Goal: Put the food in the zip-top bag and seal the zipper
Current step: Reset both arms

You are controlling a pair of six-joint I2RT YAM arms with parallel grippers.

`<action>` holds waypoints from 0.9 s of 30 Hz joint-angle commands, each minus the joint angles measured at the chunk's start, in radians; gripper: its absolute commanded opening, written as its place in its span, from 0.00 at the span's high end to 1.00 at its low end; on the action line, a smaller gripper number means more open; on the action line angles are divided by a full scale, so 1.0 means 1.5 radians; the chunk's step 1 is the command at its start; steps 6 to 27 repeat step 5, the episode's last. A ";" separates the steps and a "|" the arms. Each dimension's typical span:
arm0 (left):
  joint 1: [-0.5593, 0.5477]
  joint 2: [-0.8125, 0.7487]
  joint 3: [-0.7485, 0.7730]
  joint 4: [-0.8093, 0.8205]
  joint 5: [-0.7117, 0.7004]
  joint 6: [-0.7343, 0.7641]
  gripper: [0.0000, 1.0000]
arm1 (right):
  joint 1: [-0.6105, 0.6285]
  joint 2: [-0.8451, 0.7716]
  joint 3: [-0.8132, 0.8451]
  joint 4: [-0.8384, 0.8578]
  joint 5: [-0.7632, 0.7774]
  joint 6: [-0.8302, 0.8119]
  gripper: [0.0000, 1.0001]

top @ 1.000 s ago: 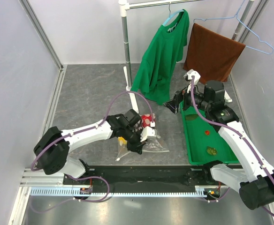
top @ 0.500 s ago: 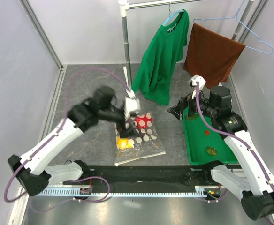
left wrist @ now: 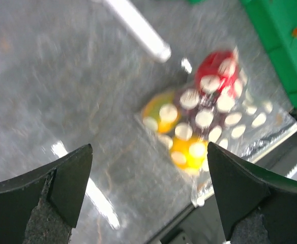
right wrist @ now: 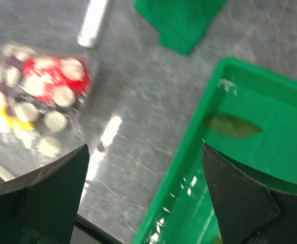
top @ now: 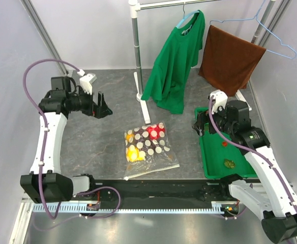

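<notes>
The zip-top bag (top: 148, 148) lies flat on the grey table with the food inside: a red piece (top: 157, 131), a yellow-orange fruit (top: 133, 153) and a dark bunch (top: 144, 141). Its zipper (top: 152, 171) runs along the near edge; whether it is sealed I cannot tell. My left gripper (top: 104, 110) hangs open, high and far left of the bag. In the left wrist view the bag (left wrist: 209, 117) shows blurred between the left gripper's (left wrist: 149, 148) wide jaws. My right gripper (top: 200, 125) is open over the tray's far left corner, and in its own view the right gripper (right wrist: 144, 150) holds nothing.
A green tray (top: 212, 152) lies right of the bag with a small red bit (top: 224, 144) and a green leaf-like piece (top: 230, 163) in it. A white rack pole (top: 137, 56) stands behind, carrying a green shirt (top: 176, 61) and a brown towel (top: 230, 58).
My left gripper let go of the bag, opened wide and swung up and away to the far left. The bag now lies flat. My right gripper drew back a little toward the tray.
</notes>
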 commanded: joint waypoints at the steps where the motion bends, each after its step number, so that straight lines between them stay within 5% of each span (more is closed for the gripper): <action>1: 0.003 -0.041 -0.083 -0.007 -0.046 0.025 0.00 | -0.004 -0.010 -0.014 -0.028 0.066 -0.031 0.02; 27: 0.003 -0.070 -0.080 0.004 -0.091 0.025 0.00 | -0.004 -0.026 0.002 -0.019 0.074 -0.034 0.02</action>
